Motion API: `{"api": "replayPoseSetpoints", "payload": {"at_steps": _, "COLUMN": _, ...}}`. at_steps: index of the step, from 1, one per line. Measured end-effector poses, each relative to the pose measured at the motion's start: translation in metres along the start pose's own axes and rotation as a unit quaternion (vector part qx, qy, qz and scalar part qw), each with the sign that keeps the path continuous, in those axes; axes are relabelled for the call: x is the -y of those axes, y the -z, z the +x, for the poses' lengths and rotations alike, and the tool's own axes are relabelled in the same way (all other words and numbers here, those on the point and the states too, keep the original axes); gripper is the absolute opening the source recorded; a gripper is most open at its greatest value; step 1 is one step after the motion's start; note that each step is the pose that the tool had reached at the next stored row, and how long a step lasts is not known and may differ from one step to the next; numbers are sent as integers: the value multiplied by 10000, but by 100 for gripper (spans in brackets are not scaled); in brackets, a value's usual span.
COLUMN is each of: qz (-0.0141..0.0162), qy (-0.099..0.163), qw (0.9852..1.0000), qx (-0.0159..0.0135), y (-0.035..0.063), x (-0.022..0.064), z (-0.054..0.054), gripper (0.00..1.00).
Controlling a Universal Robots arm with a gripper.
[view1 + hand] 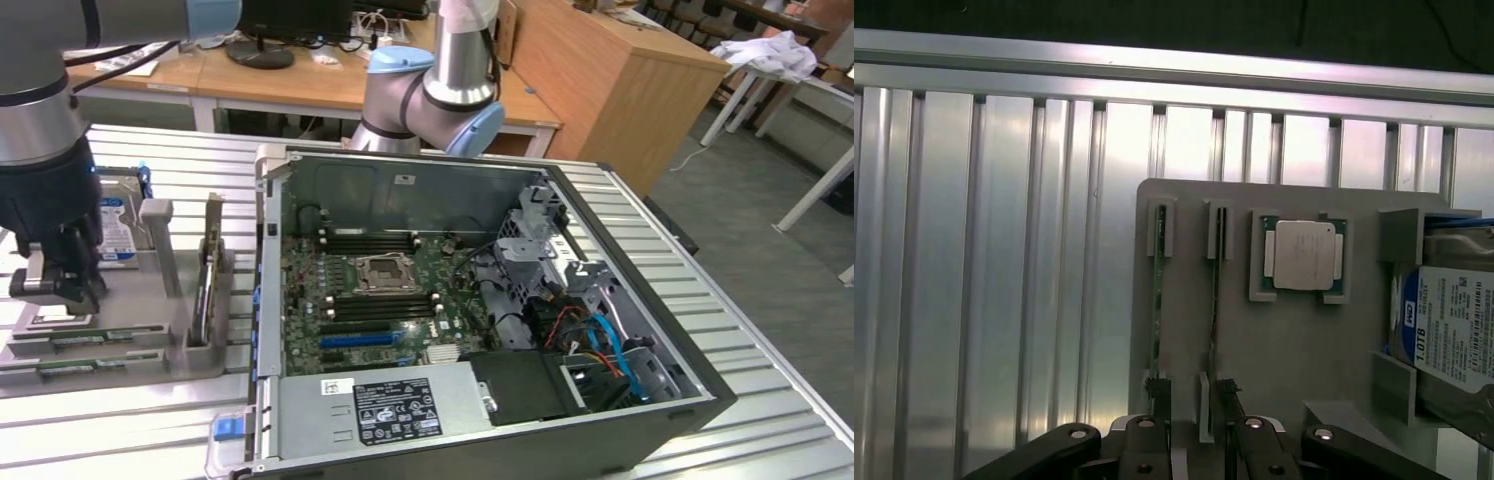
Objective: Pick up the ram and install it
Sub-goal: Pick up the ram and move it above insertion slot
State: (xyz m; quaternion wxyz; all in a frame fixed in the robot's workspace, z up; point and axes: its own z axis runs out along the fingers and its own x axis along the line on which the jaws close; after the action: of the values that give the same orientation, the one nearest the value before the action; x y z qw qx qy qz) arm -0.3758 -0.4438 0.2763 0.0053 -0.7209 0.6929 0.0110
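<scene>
High exterior and downward wrist share the tray (1294, 350).

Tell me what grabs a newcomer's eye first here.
The open case with its green board sits mid-frame in the exterior view. At that view's left, the open gripper hangs over a grey tray holding two ram sticks on edge, a processor and a drive.

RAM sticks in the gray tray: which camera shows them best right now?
The wrist view: it looks down on both RAM sticks, standing on edge in their slots in the gray tray beside the processor. The exterior view gives just thin green slivers of them, low beside the arm.
</scene>
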Motion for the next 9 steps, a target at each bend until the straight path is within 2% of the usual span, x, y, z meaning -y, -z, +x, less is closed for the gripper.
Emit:
{"api": "replayPoseSetpoints", "payload": {"at_steps": 5, "qz": 0, "qy": 0, "qw": 10000, "qx": 0, "y": 1, "x": -2, "z": 54, "gripper": 31}}
{"api": "replayPoseSetpoints", "payload": {"at_steps": 9, "qz": 0, "qy": -1, "qw": 10000, "qx": 0, "y": 1, "x": -2, "z": 57, "gripper": 31}}
